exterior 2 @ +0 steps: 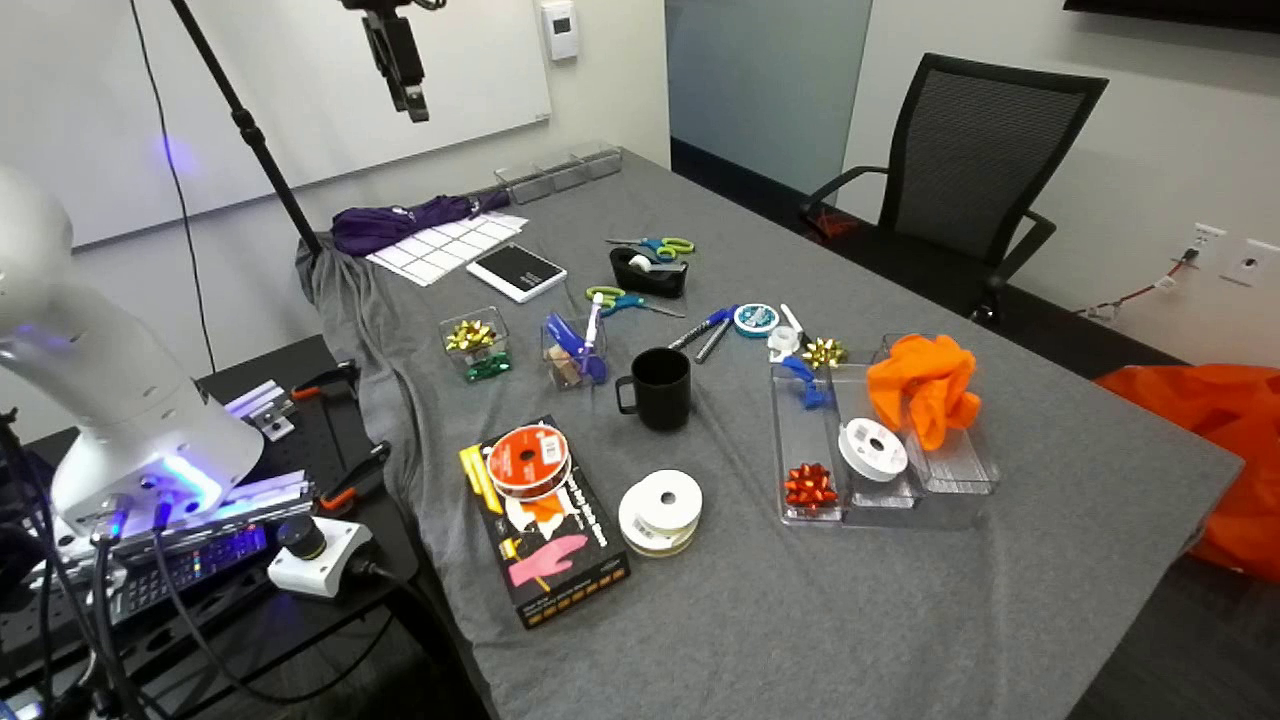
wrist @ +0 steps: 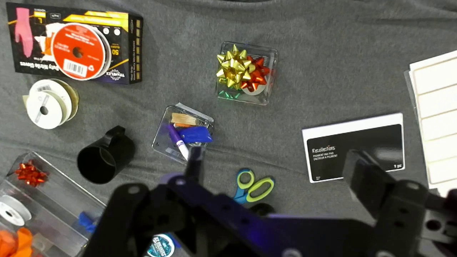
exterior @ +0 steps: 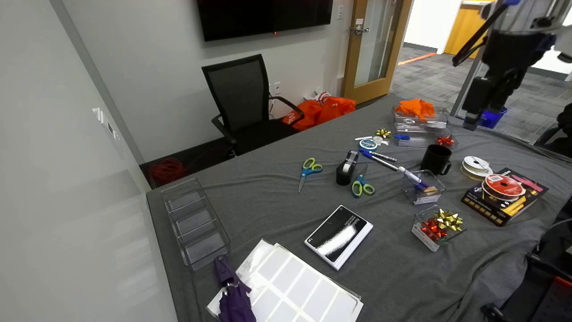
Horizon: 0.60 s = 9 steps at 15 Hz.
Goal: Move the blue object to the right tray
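A black gripper (wrist: 275, 155) is gaping; at wrist-view nine o'clock, a clear-plastic box (wrist: 162, 142) is holding an oblong blue object (wrist: 196, 135).

We see a matt, wrinkled grey cloth (exterior: 268, 210) beneath clear, glossy plastic trays (exterior 2: 808, 435). A gold bow (wrist: 234, 71) gleams like metal foil; the ink pad (exterior: 338, 237) has a glossy face. The black mug (exterior 2: 662, 395) looks smooth and dull (ceramic or metal, we cannot tell), the label sheets (exterior: 290, 286) papery, the umbrella (exterior: 234, 302) like creased fabric.
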Motion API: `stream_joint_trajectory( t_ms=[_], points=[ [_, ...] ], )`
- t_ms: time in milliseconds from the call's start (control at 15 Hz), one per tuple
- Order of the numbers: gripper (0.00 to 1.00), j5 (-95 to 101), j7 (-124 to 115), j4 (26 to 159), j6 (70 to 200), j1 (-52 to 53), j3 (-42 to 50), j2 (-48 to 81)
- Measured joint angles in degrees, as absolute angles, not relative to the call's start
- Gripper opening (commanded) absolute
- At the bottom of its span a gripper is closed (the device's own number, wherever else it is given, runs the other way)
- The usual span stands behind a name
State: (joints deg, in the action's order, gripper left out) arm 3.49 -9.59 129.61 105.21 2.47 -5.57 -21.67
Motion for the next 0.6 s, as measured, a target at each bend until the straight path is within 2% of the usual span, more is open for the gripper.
stream_joint_trajectory(
  t_ms=[600],
  points=[
    [1.00, 10.3, -13.0, 130.5, 123.6, -0.8, -1.8, -8.3]
  ],
)
